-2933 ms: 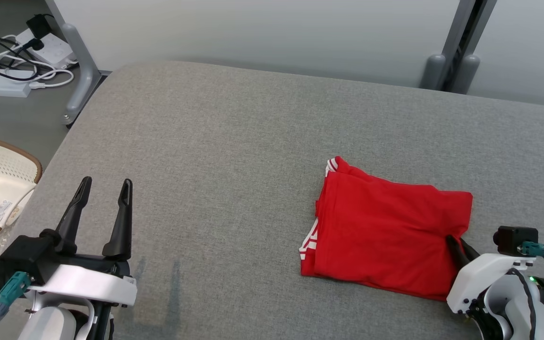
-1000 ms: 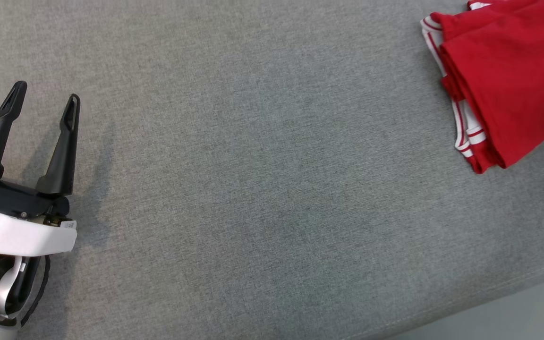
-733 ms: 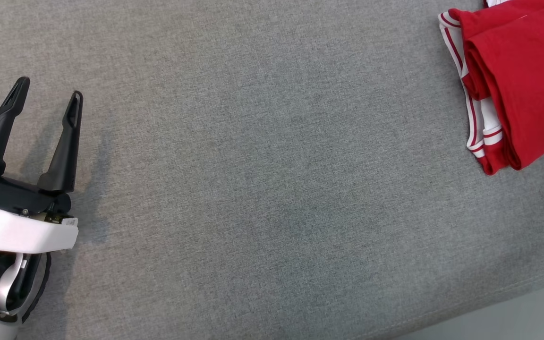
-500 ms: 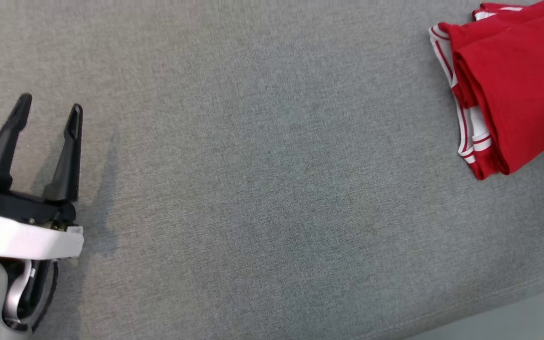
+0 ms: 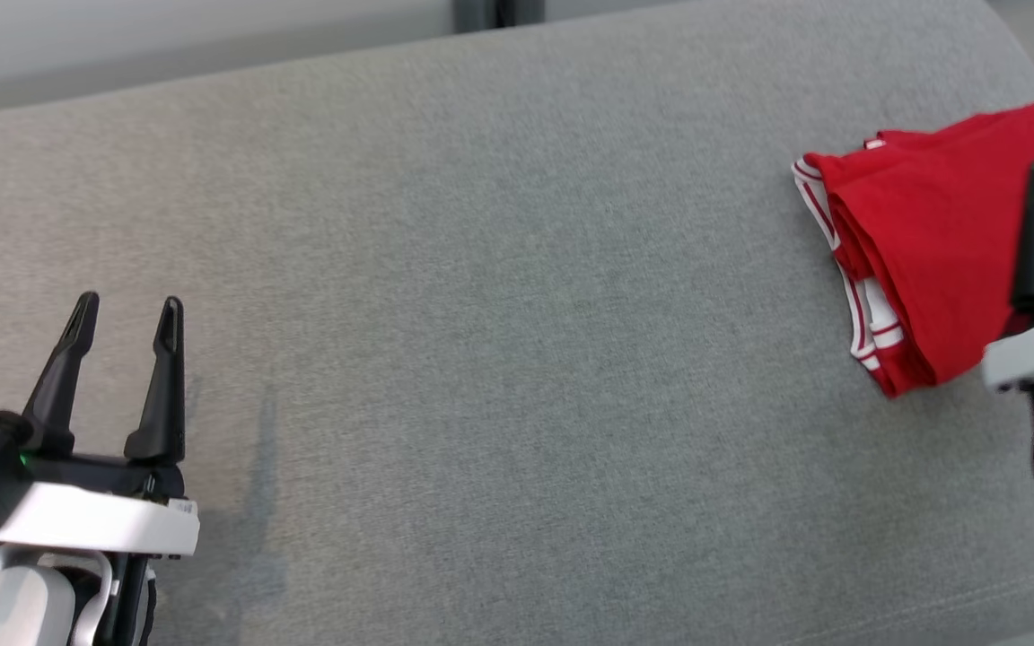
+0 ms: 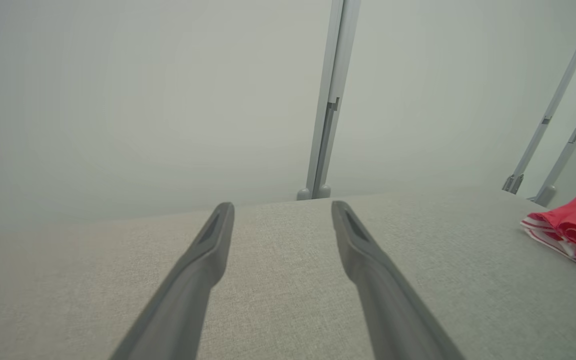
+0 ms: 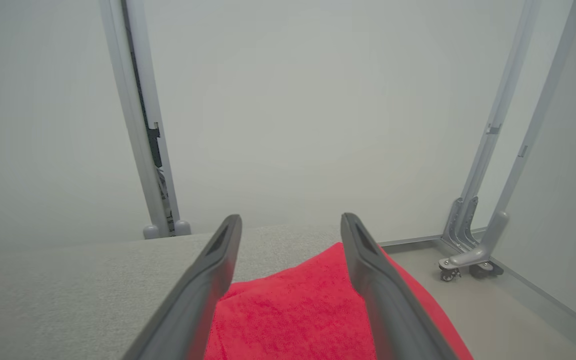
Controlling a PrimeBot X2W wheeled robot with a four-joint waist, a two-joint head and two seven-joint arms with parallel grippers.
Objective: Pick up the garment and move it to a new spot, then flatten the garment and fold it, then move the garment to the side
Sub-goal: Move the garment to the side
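The right gripper (image 7: pixel 290 220) has its two dark fingers spread wide with nothing clamped between them. It sits over the red garment (image 5: pixel 921 242), whose cloth shows below and between the fingers in the right wrist view; whether the tips touch it cannot be told. The garment lies folded, with white-striped trim along its left edge, at the far right of the grey fabric-covered table (image 5: pixel 517 314), near the rounded corner. The left gripper (image 5: pixel 128 305) is well apart from it at the lower left of the head view, fingers also spread and empty, over bare grey fabric. Pale panels with grey posts (image 6: pixel 325 125) stand behind the table.
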